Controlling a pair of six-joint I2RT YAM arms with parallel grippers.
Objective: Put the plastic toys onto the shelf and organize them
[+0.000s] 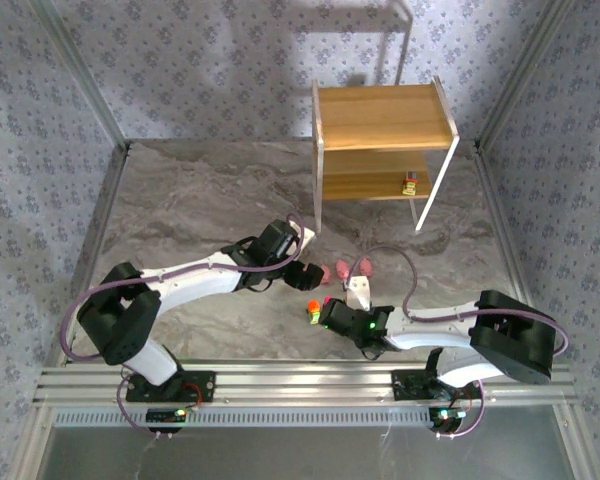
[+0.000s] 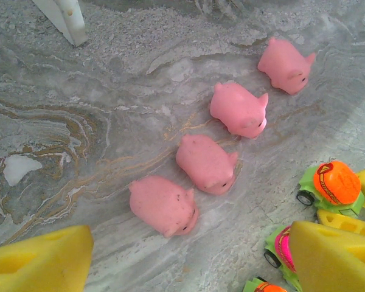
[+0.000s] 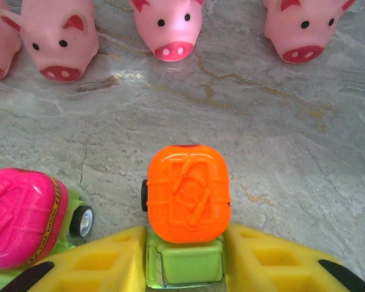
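Observation:
Four pink pig toys lie in a diagonal row on the marble table; the nearest pig (image 2: 164,205) is just ahead of my open left gripper (image 2: 188,271), whose yellow fingers (image 2: 39,261) hold nothing. An orange-topped blocky toy (image 3: 188,191) stands on the table with its green base pinched between the fingers of my right gripper (image 3: 185,246). A pink-topped toy (image 3: 21,216) stands to its left. Four pigs (image 3: 167,24) face the right wrist camera. In the top view the left gripper (image 1: 310,275) and right gripper (image 1: 320,312) meet in front of the shelf (image 1: 380,118). One blocky toy (image 1: 410,183) sits on the lower board.
A second orange-topped toy (image 2: 264,286) peeks in at the bottom of the left wrist view. A white shelf leg (image 2: 67,18) stands at the far left there. A patterned wall is behind the shelf. Patterned walls and metal rails (image 1: 300,385) enclose the table.

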